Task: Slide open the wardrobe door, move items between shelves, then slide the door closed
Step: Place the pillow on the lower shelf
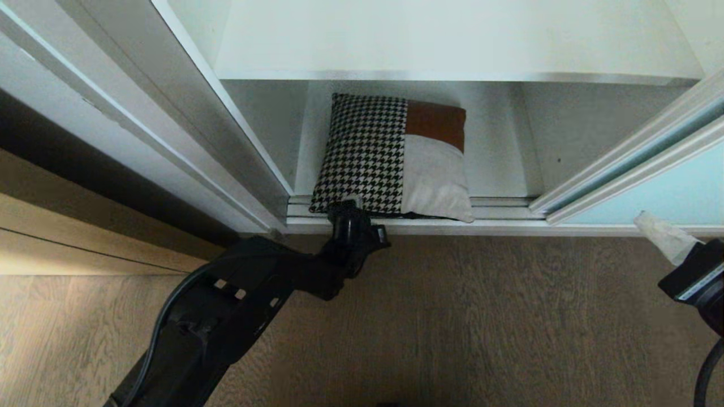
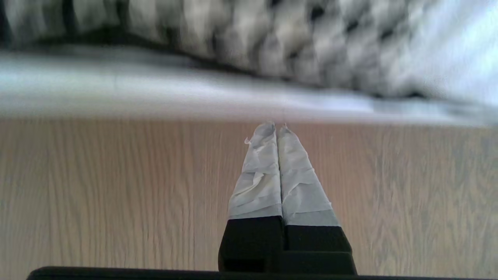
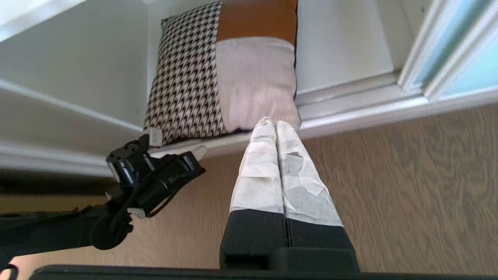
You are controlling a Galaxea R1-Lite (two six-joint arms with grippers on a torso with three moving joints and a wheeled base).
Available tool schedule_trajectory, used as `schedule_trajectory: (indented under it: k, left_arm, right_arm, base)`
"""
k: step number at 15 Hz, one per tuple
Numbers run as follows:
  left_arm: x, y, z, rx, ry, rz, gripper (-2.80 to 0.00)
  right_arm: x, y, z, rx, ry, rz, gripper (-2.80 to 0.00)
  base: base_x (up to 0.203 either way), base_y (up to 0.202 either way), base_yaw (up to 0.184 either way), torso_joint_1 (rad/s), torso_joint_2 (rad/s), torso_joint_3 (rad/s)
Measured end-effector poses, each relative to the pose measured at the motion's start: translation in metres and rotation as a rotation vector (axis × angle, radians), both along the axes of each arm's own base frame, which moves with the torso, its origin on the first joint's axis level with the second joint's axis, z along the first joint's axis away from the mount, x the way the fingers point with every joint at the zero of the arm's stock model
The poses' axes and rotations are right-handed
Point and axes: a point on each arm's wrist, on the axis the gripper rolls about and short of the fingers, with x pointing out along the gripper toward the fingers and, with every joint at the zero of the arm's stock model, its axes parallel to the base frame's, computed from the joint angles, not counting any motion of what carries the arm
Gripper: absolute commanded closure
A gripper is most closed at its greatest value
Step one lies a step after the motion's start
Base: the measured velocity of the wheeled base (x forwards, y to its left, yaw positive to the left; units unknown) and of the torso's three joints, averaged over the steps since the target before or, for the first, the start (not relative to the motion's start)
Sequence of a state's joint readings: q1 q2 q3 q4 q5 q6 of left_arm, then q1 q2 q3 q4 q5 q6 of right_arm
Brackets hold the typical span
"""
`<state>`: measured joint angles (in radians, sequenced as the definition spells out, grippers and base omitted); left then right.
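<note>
wood floor (image 1: 452, 316) fronted the open wardrobe; cushion (image 1: 390, 158) lay on the bottom shelf (image 1: 498, 164). left gripper (image 1: 352, 204) and right gripper (image 1: 650, 223) jaws were together, holding nothing.

Bottom shelf (image 1: 498, 169), white laminate: houndstooth cushion (image 1: 390, 158) lies flat, left of centre, near edge overhanging door track. Upper shelf (image 1: 452, 39) white. Wood-grain floor (image 1: 481, 322) in front.

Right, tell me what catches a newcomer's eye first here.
The cushion, houndstooth, rust and cream, lies on the bottom shelf of the open wardrobe, its front edge over the door track. The left gripper, shut, sits at its near corner, low over the wood floor. The aqua glass door stands slid to the right.
</note>
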<state>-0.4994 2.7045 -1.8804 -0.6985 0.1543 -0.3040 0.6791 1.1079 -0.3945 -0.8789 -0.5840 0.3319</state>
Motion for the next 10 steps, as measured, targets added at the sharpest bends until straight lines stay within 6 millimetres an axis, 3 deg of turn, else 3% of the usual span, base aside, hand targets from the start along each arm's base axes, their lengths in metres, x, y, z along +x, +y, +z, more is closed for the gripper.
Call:
schedule_trajectory:
  k: [3, 8, 10]
  left_arm:
    - [-0.001, 0.0, -0.002, 0.009, 0.003, 0.0, 0.0]
    - [-0.009, -0.004, -0.008, 0.014, 0.029, -0.023, 0.0]
    - [-0.017, -0.017, -0.011, 0.025, 0.044, -0.058, 0.0]
  right_arm:
    - [0.0, 0.0, -0.001, 0.0, 0.002, 0.0, 0.0]
    - [0.0, 0.0, -0.001, -0.002, 0.004, 0.003, 0.0]
    - [-0.001, 0.0, 0.002, 0.004, -0.008, 0.001, 0.0]
  base:
    - [0.155, 0.0, 0.002, 0.007, 0.0, -0.001]
    - [0.0, 0.0, 0.0, 0.0, 0.0, 0.0]
    - [0.0, 0.0, 0.0, 0.0, 0.0, 0.0]
